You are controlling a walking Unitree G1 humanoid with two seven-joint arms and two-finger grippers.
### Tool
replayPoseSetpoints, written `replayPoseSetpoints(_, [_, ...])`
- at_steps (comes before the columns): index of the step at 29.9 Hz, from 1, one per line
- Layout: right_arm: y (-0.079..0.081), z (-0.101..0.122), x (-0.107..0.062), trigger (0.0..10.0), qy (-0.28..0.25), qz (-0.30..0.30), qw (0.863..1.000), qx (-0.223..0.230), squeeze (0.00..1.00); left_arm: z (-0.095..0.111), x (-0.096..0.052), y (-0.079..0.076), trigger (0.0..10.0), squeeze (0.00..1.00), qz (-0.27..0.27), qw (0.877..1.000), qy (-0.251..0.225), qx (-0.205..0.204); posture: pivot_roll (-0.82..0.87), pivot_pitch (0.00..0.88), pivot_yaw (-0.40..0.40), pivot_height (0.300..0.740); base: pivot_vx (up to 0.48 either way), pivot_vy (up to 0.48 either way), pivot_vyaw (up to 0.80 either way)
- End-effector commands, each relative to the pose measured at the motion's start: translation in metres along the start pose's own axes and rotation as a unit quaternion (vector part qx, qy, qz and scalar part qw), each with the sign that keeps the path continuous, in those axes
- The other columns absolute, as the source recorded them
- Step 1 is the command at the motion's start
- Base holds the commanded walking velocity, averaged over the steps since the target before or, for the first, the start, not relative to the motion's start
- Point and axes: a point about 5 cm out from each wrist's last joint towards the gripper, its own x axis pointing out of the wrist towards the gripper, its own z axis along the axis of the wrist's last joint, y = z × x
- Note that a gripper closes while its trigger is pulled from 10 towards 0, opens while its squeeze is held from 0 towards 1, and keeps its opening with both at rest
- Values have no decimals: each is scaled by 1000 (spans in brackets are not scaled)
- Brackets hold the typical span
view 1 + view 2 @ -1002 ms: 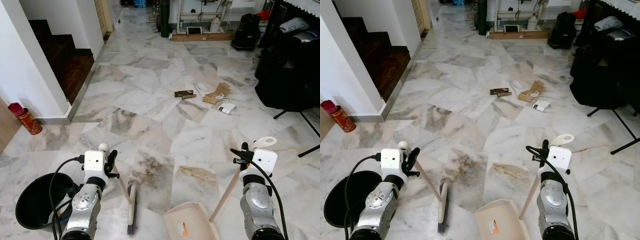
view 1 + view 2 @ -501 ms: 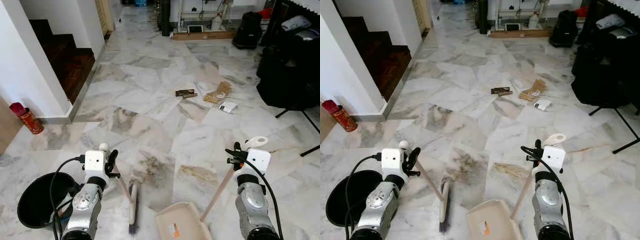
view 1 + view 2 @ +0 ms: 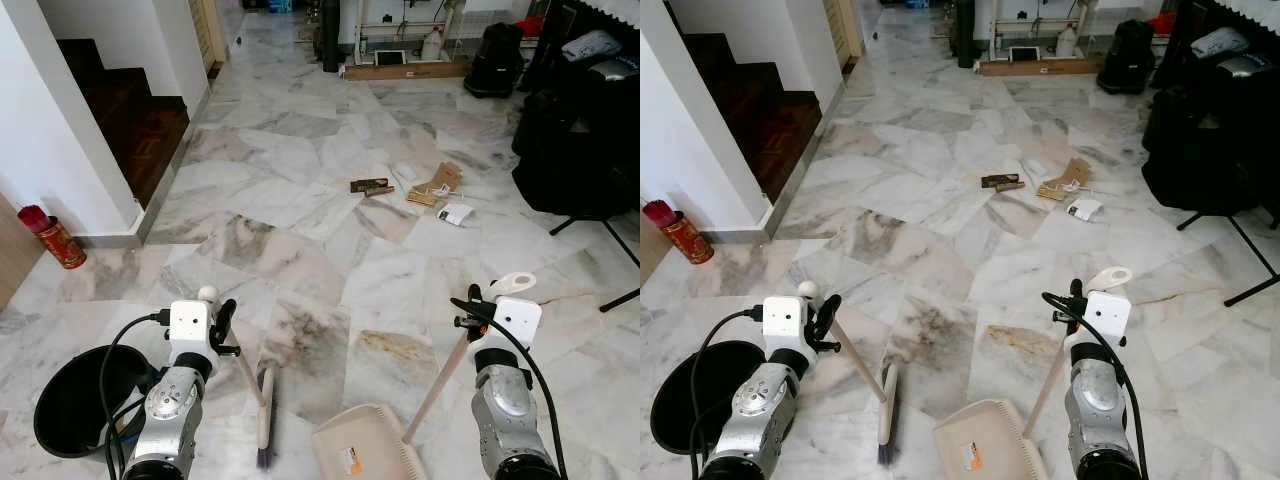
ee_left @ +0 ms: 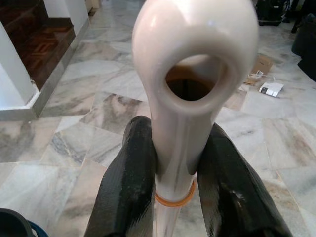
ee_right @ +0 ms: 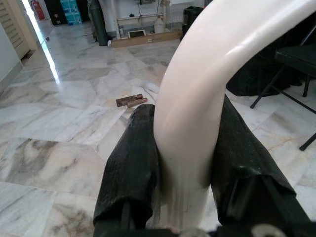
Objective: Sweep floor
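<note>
The broom (image 3: 262, 415) handle is clamped between the left fingers (image 4: 128, 187), its head resting on the floor (image 3: 300, 260) just below and ahead of them. The dustpan (image 3: 362, 452) handle is gripped by the right fingers (image 5: 131, 168), the pan lying below and inward. The litter (image 3: 415, 190) lies well ahead of both sets of fingers, nearer the right arm, so an approach is judged necessary first.

Right claw (image 5: 185, 163) clamps white dustpan handle (image 5: 197, 108).
</note>
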Motion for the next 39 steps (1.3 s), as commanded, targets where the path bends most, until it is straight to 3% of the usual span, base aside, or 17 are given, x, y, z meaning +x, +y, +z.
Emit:
replayPoseSetpoints(1, [2, 6, 4, 10000, -12, 4, 1000, 2, 0, 0, -1, 3, 10000, 0, 6, 1000, 3, -5, -6, 0, 31, 740, 0, 0, 0])
replayPoseSetpoints(39, [-1, 7, 5, 10000, -15, 5, 1000, -1, 0, -1, -1, -1, 10000, 0, -2, 1000, 1, -9, -9, 0, 24, 740, 0, 0, 0])
